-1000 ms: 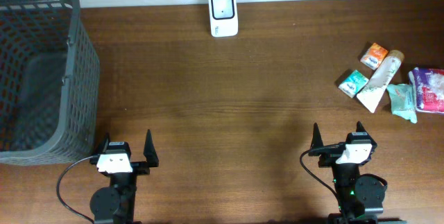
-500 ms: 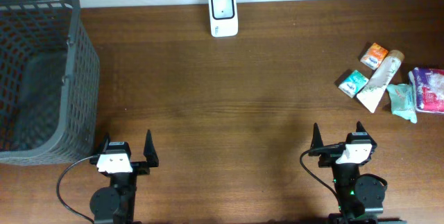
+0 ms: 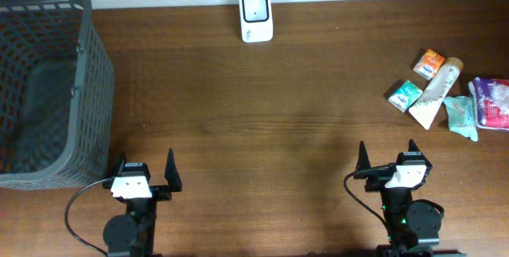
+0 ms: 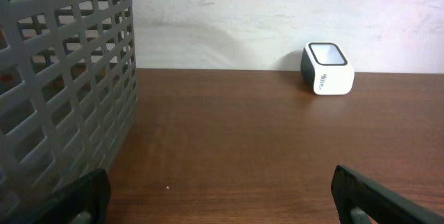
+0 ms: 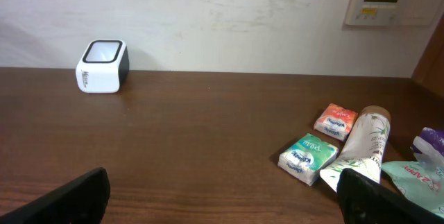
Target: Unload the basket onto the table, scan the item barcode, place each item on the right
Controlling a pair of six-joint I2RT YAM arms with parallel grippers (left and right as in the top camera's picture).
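White scanner (image 3: 256,16), dark window. Grey basket (image 3: 95,90), lattice mesh. Dark brown table (image 3: 262,130), wood grain. Also orange packet (image 3: 430,63), teal packet (image 3: 405,95).

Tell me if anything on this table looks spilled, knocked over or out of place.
Nothing stands out. The scanner sits upright at the far edge, the basket stands upright on the left, and the packets and tube lie in a loose cluster on the right; no spill or damage shows.
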